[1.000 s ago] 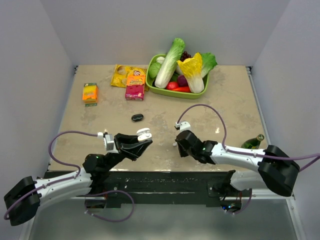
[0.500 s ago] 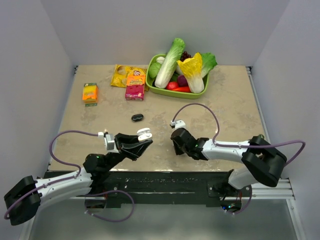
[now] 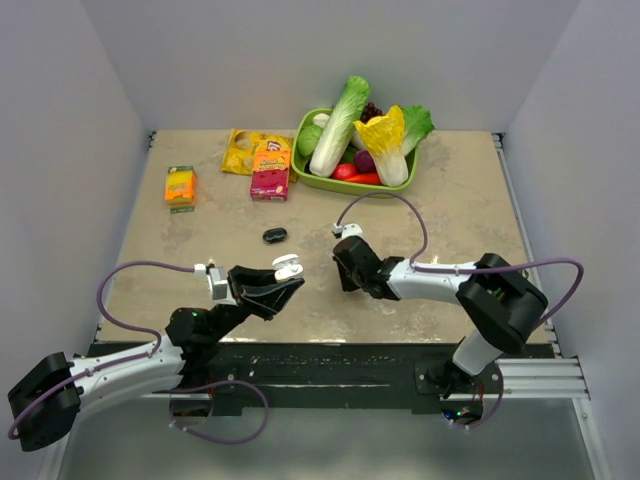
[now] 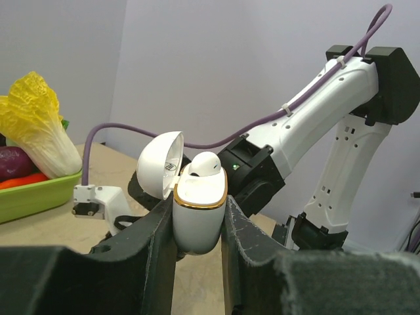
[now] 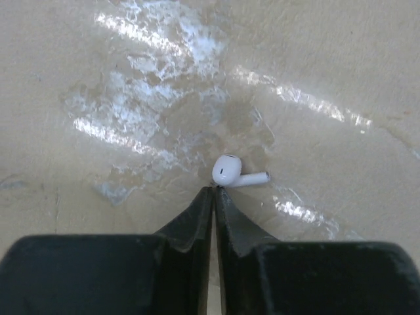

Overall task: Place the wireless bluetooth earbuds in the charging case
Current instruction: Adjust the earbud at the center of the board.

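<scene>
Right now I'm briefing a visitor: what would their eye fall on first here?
The open white case clamped in the left pincer, one earbud seated inside. Then the loose earbud on the table, just ahead of the right pincer. Far back, a green tray of vegetables.

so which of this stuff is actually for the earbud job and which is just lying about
For the job: small white glossy charging case, lid open, in the left hand; seated white earbud inside it; loose white earbud by the right hand.
Lying about: green tray of toy vegetables; yellow snack bag; pink box; orange box; black oval object.
</scene>
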You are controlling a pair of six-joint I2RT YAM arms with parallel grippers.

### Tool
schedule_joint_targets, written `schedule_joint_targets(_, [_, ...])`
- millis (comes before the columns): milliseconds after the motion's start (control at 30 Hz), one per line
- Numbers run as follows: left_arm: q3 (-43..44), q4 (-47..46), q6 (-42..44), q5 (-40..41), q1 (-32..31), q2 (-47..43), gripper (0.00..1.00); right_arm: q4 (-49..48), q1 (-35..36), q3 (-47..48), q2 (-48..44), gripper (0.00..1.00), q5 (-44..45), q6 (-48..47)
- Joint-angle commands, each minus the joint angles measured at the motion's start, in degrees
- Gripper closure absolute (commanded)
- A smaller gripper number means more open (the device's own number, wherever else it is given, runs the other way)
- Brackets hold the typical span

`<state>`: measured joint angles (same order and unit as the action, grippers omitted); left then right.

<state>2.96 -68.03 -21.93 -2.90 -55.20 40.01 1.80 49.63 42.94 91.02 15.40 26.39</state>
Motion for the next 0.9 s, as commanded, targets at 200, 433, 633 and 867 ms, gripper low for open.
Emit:
schedule_joint_targets(200, [-5.51, -2.37, 0.66, 0.52, -0.26, 1.12, 1.00, -0.40, -1.55, 11.03, 4.97, 0.57, -6.70, -3.45])
schedule_joint_targets(433, [-5.42, -3.33, 0.31, -0.18, -0.26, 1.74, 1.00, 0.92, -3.74, 8.66, -2.42, 0.55, -1.95, -4.24])
schedule_joint_targets(633, [-6.13, -3.95, -0.57, -0.53, -0.26, 1.22, 1.00, 0.31, -9.19, 6.28, -1.38, 0.78, -2.22, -2.66])
schedule_joint_targets(867, [-6.30, -1.14, -0.39, -0.09, -0.26, -1.60, 1.00, -0.31, -9.72, 4.97, 1.17, 1.00, -2.82, -1.70])
